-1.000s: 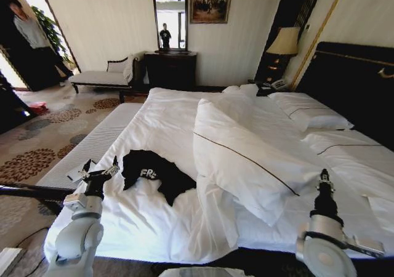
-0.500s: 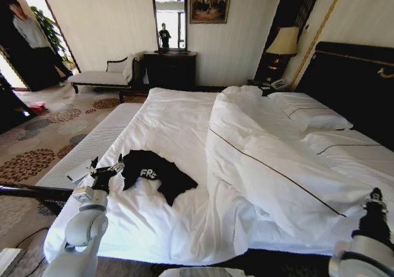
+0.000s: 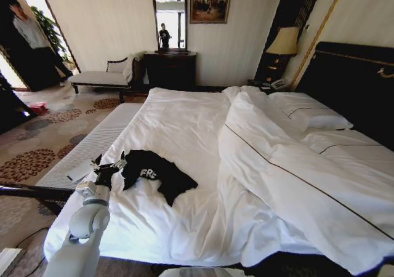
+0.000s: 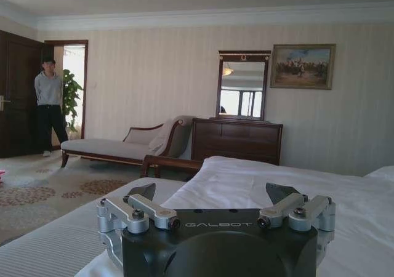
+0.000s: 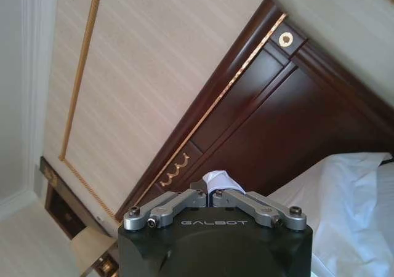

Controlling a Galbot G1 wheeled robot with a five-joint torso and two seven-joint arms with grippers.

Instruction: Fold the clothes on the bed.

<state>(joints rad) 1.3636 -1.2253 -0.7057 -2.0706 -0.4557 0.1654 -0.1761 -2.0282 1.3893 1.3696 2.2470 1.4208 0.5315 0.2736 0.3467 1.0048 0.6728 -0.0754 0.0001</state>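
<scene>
The clothes, a black T-shirt [image 3: 157, 177] with white lettering, lie crumpled on the bed [image 3: 178, 114] near its front left corner. My left gripper [image 3: 109, 165] hovers open just left of the shirt's sleeve, with nothing between its fingers; the left wrist view shows this gripper [image 4: 209, 196] spread wide over the white sheet [image 4: 246, 178]. My right gripper [image 5: 212, 194] is shut on a pinch of the white duvet [image 5: 220, 180], held up in front of the dark headboard [image 5: 265, 111]. The duvet [image 3: 289, 160] is drawn over to the right half of the bed.
A striped bench [image 3: 92, 144] runs along the bed's left side. Pillows [image 3: 308, 111] rest against the headboard [image 3: 351, 74]. A pale chaise [image 3: 101, 77], a dark dresser with mirror [image 3: 170, 68] and a lamp [image 3: 283, 43] stand by the far wall.
The duvet has been dragged further right, baring more sheet beside the T-shirt. My right arm has slid out of the head view at lower right. The left gripper edged closer to the shirt.
</scene>
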